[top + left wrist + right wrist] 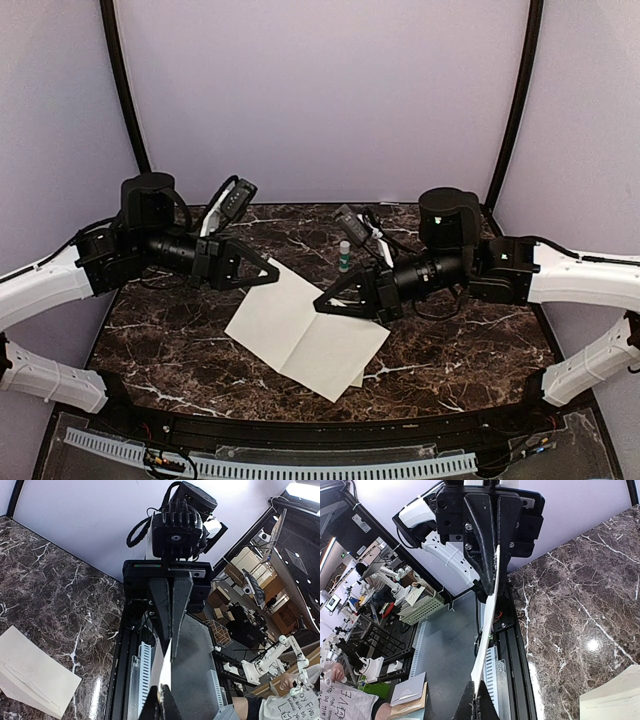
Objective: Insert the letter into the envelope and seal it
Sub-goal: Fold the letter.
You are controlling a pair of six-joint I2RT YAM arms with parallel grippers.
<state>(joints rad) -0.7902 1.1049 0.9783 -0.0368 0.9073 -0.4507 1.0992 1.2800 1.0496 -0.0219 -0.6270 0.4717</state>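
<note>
Letter (pixel 303 330) diagonal, far-left to near-right

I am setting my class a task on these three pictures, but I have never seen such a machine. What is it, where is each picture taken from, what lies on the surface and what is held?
It is a robot: two arms bolted at the near edge of a dark marble table. The wide picture comes from a fixed camera above and behind them; the other two come from a camera on each wrist. Each arm ends in a two-finger pincer. The left pincer and the right pincer are both shut on the letter, a creased white sheet held between them. The cream envelope lies on the table, and a small white and green bottle stands farther back.
</note>
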